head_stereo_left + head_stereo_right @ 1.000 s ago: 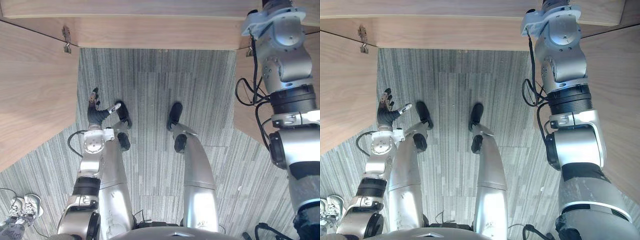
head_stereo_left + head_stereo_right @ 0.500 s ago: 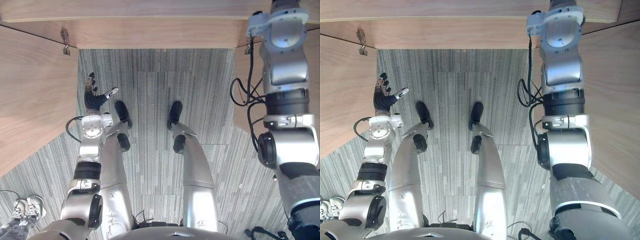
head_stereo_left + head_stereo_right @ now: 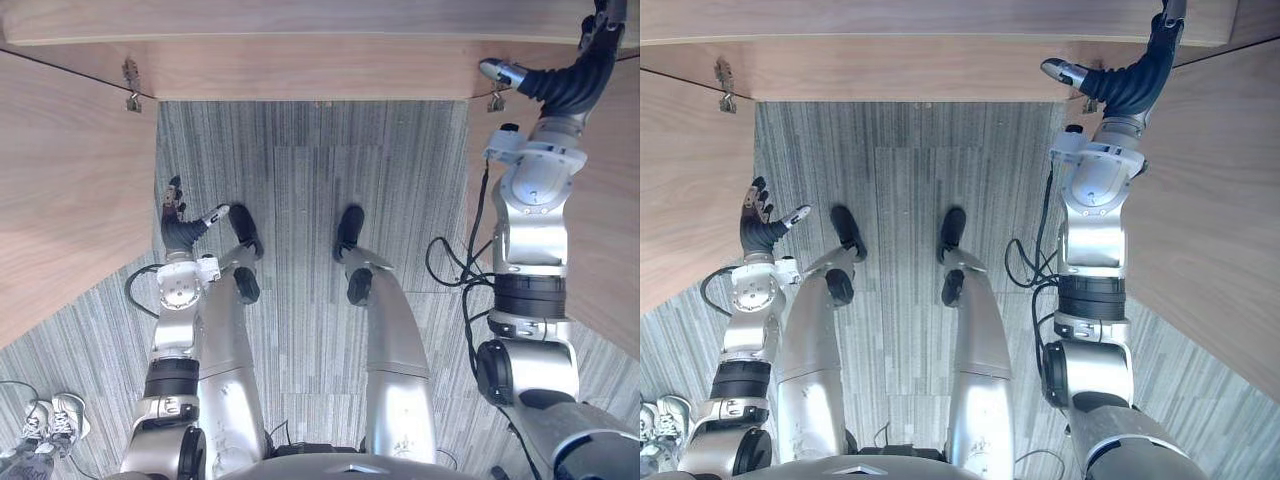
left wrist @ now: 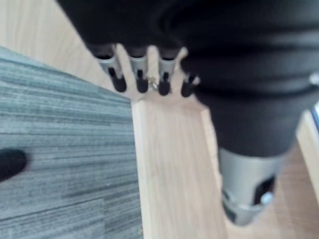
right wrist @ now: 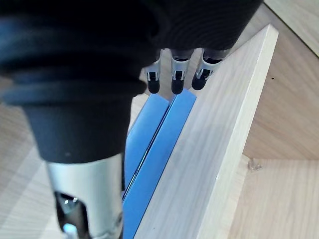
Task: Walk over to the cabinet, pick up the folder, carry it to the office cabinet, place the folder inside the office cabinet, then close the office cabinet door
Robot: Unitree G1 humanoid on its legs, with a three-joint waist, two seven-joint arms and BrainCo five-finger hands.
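The blue folder shows in the right wrist view, lying on edge against a pale wooden panel of the office cabinet. My right hand is raised at the cabinet's upper right. Its fingers are straight and end just at the folder's far end, and the thumb is held apart from the folder. My left hand hangs low on the left with relaxed fingers and holds nothing, close to the open left door.
The cabinet's front edge runs across the top. An open right door stands behind my right arm. A metal hinge sits at the left door's corner. A person's shoes stand at the lower left on the grey carpet.
My right arm has drawn back, so its wrist cover and thumb now show below the cabinet's edge. The left hand has shifted only slightly.
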